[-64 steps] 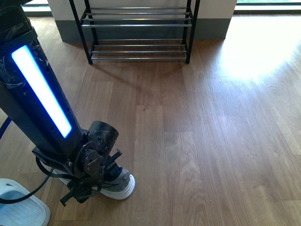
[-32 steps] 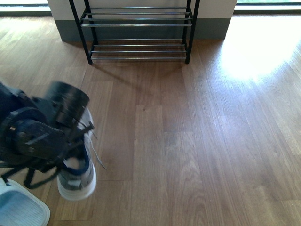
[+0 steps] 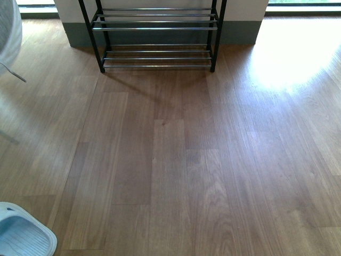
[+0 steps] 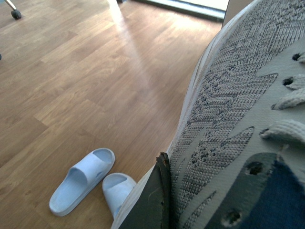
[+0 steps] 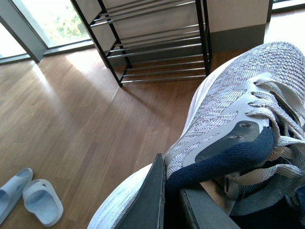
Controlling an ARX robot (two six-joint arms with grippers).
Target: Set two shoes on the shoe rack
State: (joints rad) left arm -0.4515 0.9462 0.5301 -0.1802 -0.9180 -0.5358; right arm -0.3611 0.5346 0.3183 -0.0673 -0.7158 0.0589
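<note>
In the left wrist view a grey knit sneaker (image 4: 228,109) fills the right of the frame, and my left gripper (image 4: 167,186) is shut on its side; only one dark finger (image 4: 150,205) shows. The front view catches just a pale blur of this sneaker (image 3: 9,32) at the upper left edge. My right gripper (image 5: 171,200) is shut on the dark collar of the other grey knit sneaker (image 5: 238,105), held above the floor. The shoe rack (image 3: 157,32) stands against the far wall with bare silver rods, and it also shows in the right wrist view (image 5: 152,43).
Two pale blue slide sandals (image 4: 81,181) (image 4: 116,191) lie side by side on the wooden floor, one showing at the front view's lower left corner (image 3: 21,237). A chair castor (image 4: 15,13) is off to one side. Sunlight glares on the floor (image 3: 287,58) right of the rack.
The left arm has lifted its sneaker off the floor at the lower left and swung it up, out of the front view. Only a blur remains at the upper left edge.
</note>
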